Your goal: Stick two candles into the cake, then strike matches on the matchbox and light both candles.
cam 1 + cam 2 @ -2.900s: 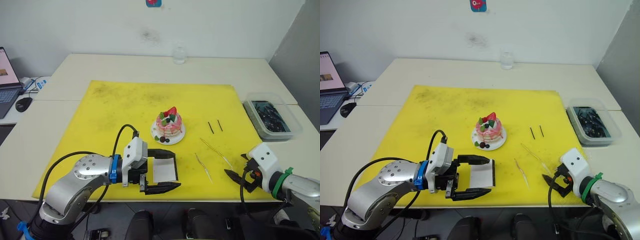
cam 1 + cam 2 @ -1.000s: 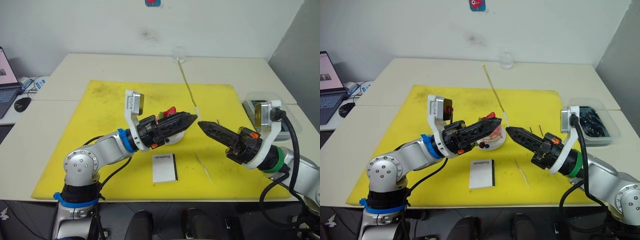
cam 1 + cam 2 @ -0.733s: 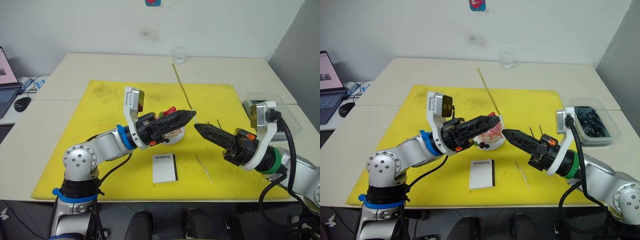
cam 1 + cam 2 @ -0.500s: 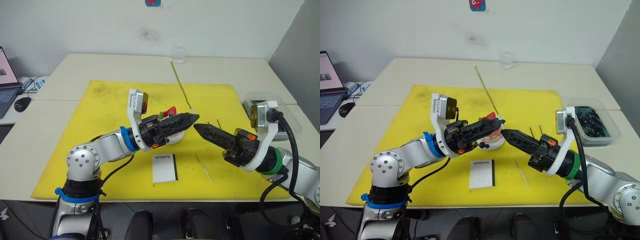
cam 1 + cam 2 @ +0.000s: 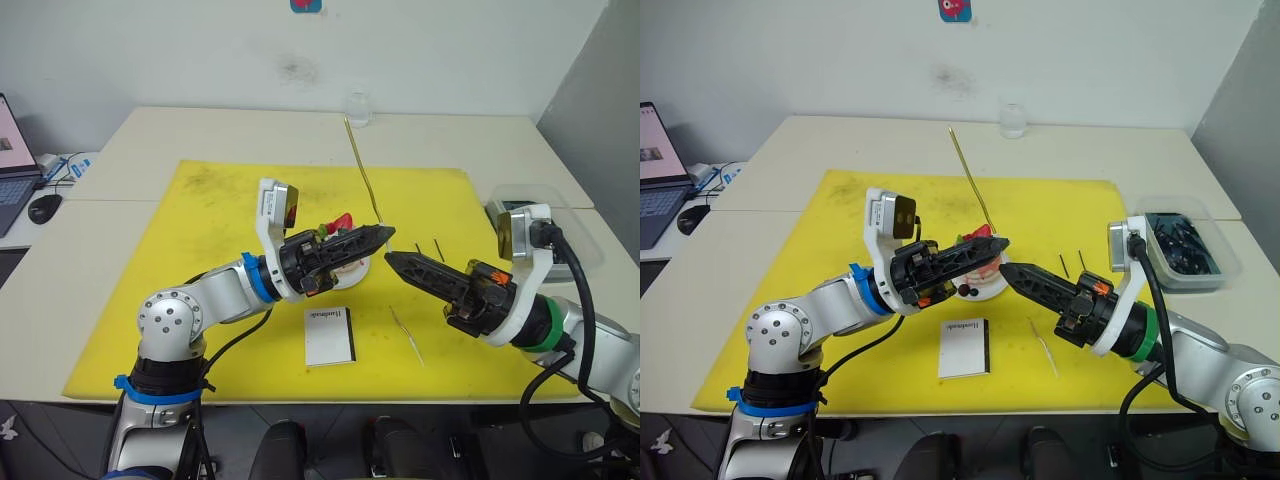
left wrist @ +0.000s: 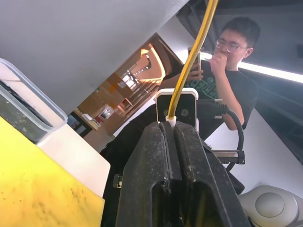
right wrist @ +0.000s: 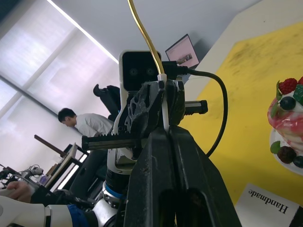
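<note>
Both grippers meet tip to tip above the yellow mat, just right of the cake (image 5: 341, 222) on its white plate (image 5: 357, 272). One long golden candle (image 5: 363, 165) slants up and back from them. My left gripper (image 5: 385, 232) is shut on the candle's lower end (image 6: 189, 56). My right gripper (image 5: 390, 258) is shut on its white stem (image 7: 164, 101) from below. A second candle (image 5: 406, 335) lies on the mat near the front. The white matchbox (image 5: 329, 335) lies flat in front of the cake. Two dark matches (image 5: 1072, 263) lie behind my right arm.
A clear plastic box (image 5: 1185, 245) of dark items stands at the right table edge. A glass (image 5: 358, 108) stands at the back, and a laptop (image 5: 6, 150) and mouse (image 5: 45, 207) lie far left. The yellow mat (image 5: 200, 240) covers the middle. People (image 6: 227, 61) stand nearby.
My left gripper has closed from wide open onto the candle that the right gripper holds up. Both arms have risen and moved toward each other. Earlier the candle lay on the mat.
</note>
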Robot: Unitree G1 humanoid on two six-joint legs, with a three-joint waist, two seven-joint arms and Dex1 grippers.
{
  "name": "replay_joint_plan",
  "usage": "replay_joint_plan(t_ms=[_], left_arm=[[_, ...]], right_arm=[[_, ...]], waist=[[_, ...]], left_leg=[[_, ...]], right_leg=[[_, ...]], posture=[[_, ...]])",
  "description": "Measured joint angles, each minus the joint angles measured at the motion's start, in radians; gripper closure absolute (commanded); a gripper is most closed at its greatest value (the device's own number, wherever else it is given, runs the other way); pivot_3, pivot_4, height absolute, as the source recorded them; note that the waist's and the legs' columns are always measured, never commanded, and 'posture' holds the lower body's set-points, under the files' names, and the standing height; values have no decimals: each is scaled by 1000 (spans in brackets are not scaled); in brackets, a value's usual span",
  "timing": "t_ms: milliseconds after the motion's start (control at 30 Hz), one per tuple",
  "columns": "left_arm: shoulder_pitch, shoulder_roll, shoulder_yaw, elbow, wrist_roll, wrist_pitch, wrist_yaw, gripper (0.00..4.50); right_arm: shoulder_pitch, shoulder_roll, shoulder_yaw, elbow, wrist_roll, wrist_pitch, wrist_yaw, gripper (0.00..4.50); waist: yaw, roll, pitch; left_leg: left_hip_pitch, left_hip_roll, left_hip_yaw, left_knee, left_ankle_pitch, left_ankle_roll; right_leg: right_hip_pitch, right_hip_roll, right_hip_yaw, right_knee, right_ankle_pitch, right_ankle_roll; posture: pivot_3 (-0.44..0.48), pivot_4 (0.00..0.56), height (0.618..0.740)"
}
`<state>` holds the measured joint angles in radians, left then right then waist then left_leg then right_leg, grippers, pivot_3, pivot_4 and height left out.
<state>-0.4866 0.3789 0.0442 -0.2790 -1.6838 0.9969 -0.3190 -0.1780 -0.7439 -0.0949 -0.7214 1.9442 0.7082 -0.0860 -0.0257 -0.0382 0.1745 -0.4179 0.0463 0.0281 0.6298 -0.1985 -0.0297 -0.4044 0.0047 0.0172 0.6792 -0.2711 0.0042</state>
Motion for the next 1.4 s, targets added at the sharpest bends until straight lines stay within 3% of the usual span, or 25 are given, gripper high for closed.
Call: replay_joint_plan(t_ms=[167, 367, 467, 600, 800, 967, 1400], left_arm=[[1, 3, 0, -5, 29, 0, -20, 4479], [-11, 51, 6, -28, 143, -27, -56, 4500], [-44, 160, 16, -34, 300, -69, -137, 4500], [-60, 233, 24, -13, 508, -164, -239, 4500], [-80, 250, 8, 125, 765, -324, -368, 4500], [-98, 185, -41, 254, 966, -496, -439, 4500], [-60, 143, -54, 335, 1090, -553, -534, 4500]], right_arm=[[-1, -10, 6, 1, -1, 0, 0, 4500], [-2, -114, 8, -4, -151, 57, 89, 2611], [-42, -211, 9, -18, -373, 94, 193, 1564], [-101, -233, 22, -21, -558, 93, 305, 141], [-187, -210, 97, -33, -723, 97, 383, 59], [-241, -163, 163, -38, -865, 113, 385, 59], [-236, -63, 197, -54, -1002, 180, 367, 59]], waist=[[0, 0, 0], [1, 0, 0], [-1, 0, 0], [2, 0, 0], [3, 0, 0], [4, 0, 1], [1, 0, 1]], left_leg=[[0, 0, 0, 0, 0, 0], [0, 0, 0, 0, 0, 0], [1, -1, 1, -1, 0, 0], [0, 0, 0, -2, 0, 0], [-3, 1, 1, -2, 0, 0], [-5, 1, 1, -2, 0, 0], [-7, 2, 0, -1, 0, 0]], right_leg=[[0, 0, 0, 0, 0, 0], [0, 0, 0, -1, 0, 0], [-1, 0, 0, -1, -1, -1], [-1, 1, -1, -1, -2, -3], [-3, 0, -1, -4, -2, -3], [-3, -3, -2, -4, -1, -2], [-6, -4, -3, -2, -1, -1]], posture=[[0, 150, 740], [0, 150, 740], [0, 150, 740], [0, 150, 740], [0, 150, 740], [0, 150, 740], [0, 150, 740]])
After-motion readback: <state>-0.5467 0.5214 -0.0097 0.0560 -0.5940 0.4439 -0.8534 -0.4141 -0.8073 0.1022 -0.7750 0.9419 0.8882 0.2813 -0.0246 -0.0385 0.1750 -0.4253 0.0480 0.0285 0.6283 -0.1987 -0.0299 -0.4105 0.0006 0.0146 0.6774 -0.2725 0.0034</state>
